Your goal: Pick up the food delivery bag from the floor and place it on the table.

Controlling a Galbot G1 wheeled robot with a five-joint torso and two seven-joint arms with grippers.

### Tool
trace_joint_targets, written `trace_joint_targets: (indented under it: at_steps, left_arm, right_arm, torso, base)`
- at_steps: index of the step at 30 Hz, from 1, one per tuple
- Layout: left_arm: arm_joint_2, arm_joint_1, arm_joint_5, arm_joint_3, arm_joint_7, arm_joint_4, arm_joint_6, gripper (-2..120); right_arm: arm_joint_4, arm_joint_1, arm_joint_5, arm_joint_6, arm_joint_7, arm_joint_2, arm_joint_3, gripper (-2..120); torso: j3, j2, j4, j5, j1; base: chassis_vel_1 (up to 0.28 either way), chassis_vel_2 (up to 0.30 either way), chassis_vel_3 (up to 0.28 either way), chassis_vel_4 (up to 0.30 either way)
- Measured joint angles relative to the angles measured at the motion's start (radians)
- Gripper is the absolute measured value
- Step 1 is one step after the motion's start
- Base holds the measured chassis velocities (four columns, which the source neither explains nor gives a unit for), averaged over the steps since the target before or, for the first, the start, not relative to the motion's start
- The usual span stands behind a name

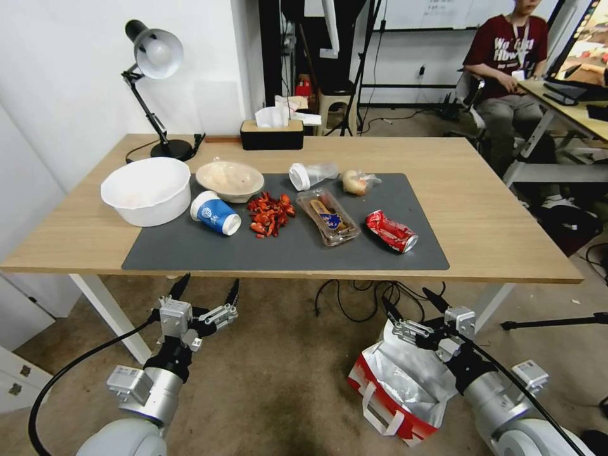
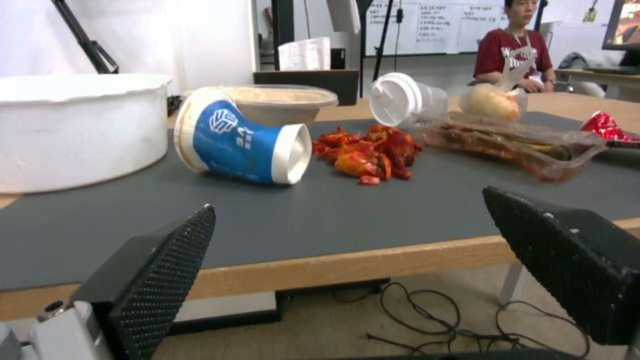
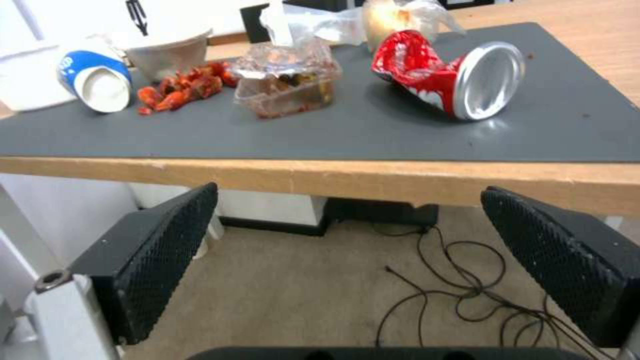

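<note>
We see the food delivery bag (image 1: 405, 386) lying on the floor (image 1: 278, 373), at about five o'clock in the head view, just short of the near edge of the bench (image 1: 506, 215). Its silver foil lining gapes upward, the red trim and a white strap handle face us. The right gripper (image 1: 408, 304) hangs above the far rim of the bag with its fingers (image 3: 167, 250) spread wide and nothing between them; whether it touches the foil we cannot tell. From its wrist camera we look past those fingers at the bench edge, the cables (image 3: 467, 290) on the carpet and the crushed red can (image 3: 447, 75) on the dark grey mat (image 3: 333, 130).

The left gripper (image 1: 206, 291) hovers at about seven o'clock, below the bench's near edge and well apart from the bag, its fingers (image 2: 160, 270) likewise wide and empty.

On the mat, from nine towards three o'clock, lie a tipped blue paper cup (image 1: 215, 214), a heap of red scraps (image 1: 270, 214), a clear plastic tray (image 1: 327, 216) and the can. A white bowl (image 1: 147, 190) sits at the mat's left edge, with a beige bowl (image 1: 230, 179) beside it. At twelve o'clock stand a tissue box (image 1: 272, 134) and, left of it, a desk lamp (image 1: 155, 82).
</note>
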Motion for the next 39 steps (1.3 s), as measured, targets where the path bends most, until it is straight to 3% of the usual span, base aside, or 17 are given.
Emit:
trace_joint_targets:
  at_steps: [13,39]
  left_arm:
    - [-0.005,0.007,0.004,0.002,0.003,-0.003,-0.004,100]
    - [-0.005,0.007,0.004,0.006,0.006,0.01,-0.014,100]
  right_arm:
    - [-0.001,-0.02,-0.021,0.032,0.062,0.028,-0.014,100]
    - [-0.039,-0.014,-0.06,0.038,0.083,0.031,-0.015,100]
  torso:
    - [-0.038,-0.067,0.0,0.0001,-0.03]
    - [-0.106,-0.186,0.0,0.0,-0.08]
  base:
    - [0.0,0.0,0.0,0.0]
    - [0.0,0.0,0.0,0.0]
